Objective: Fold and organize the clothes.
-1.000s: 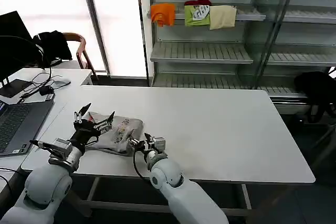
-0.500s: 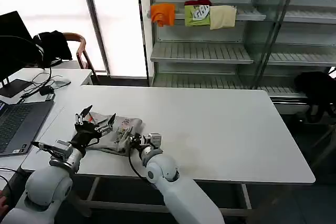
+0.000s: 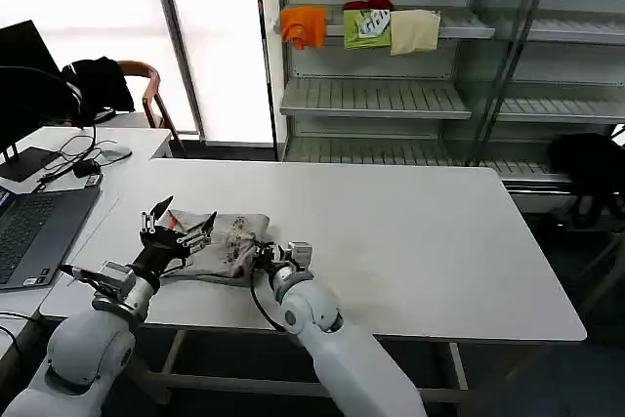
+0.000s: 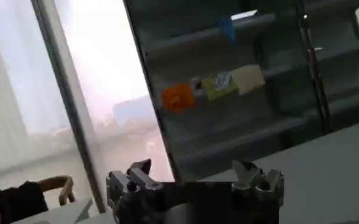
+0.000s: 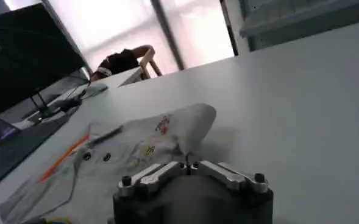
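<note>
Head view: shirt (image 3: 227,241) between left hand (image 3: 179,225) and right hand (image 3: 262,253).

Soft matt cloth shirt (image 3: 223,241) on smooth matt white table (image 3: 420,241).

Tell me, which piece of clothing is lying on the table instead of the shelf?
The light grey shirt, between the two claws. The orange garment, green garment and cream garment hang on the shelf behind.

Laptop (image 3: 34,231), shelved folded garments (image 3: 359,28)
</note>
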